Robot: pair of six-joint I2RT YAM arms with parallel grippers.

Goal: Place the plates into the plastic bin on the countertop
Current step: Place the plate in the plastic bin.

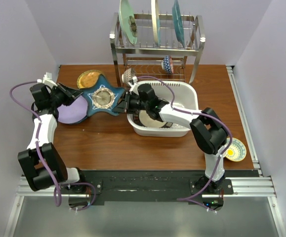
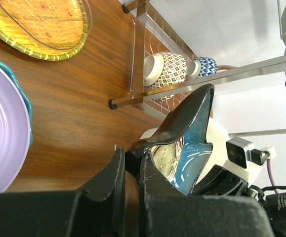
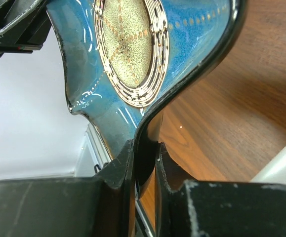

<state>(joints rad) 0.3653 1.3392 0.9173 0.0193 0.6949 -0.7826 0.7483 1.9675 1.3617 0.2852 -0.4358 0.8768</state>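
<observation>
The blue star-shaped plate (image 1: 103, 98) is held face up above the countertop (image 1: 108, 143), between both arms. My left gripper (image 1: 78, 94) is shut on its left point, seen close in the left wrist view (image 2: 131, 160) with the star plate (image 2: 192, 148) between the fingers. My right gripper (image 1: 125, 102) is shut on the opposite point; in the right wrist view (image 3: 143, 153) the plate's dark rim (image 3: 147, 128) sits between the pads. The white plastic bin (image 1: 187, 96) lies just right of the star and holds a pale plate (image 1: 150, 120). A lavender plate (image 1: 69, 112) and an amber plate (image 1: 87, 78) lie at left.
A steel wire rack (image 1: 155, 49) stands behind the bin with three big plates upright on top and patterned bowls (image 1: 167, 64) on its lower shelf. A small saucer with a yellow centre (image 1: 234, 149) lies at the right near the counter edge.
</observation>
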